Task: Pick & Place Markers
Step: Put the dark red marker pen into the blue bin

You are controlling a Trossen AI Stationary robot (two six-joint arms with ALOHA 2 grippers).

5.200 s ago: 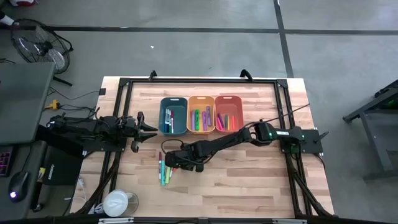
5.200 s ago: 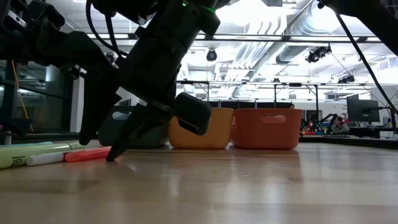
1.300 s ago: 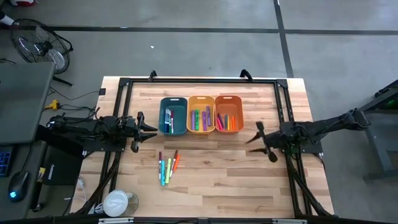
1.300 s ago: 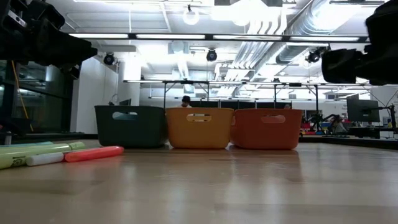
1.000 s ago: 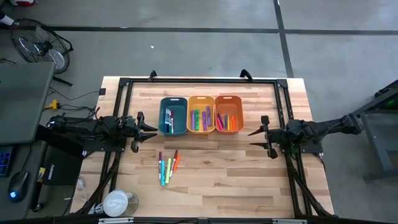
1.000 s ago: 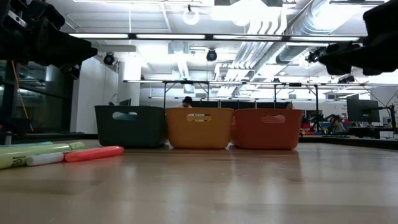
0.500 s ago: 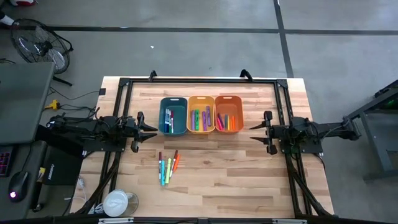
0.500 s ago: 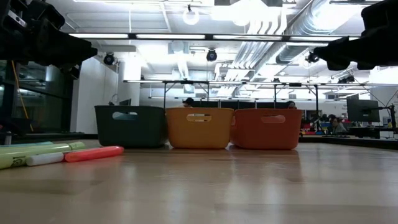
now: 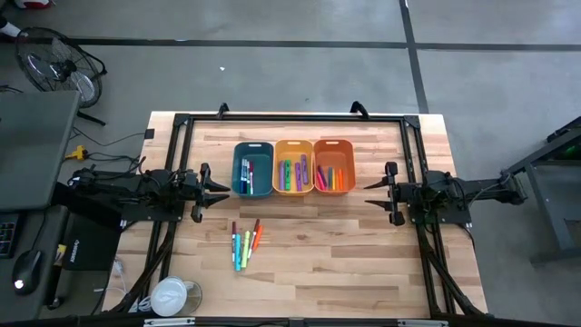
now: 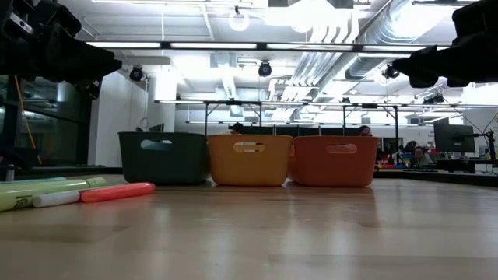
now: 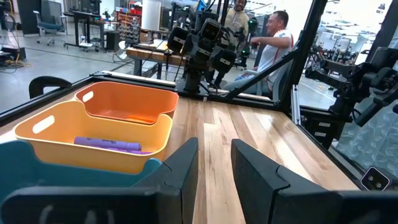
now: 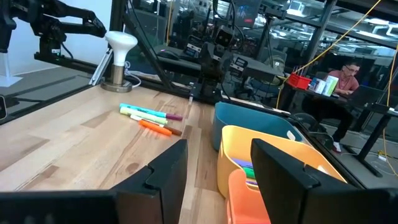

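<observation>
I have both arms parked, left gripper and right gripper with fingers spread and empty; five loose markers lie on the counter between them, well off, so I risk scattering them when reaching.

Two dark, slender jointed arms, each ending in a black hand with two tapered fingers.

We see a pale wooden tabletop with a smooth, faintly glossy grain, three matt plastic bins, and a black metal frame.
</observation>
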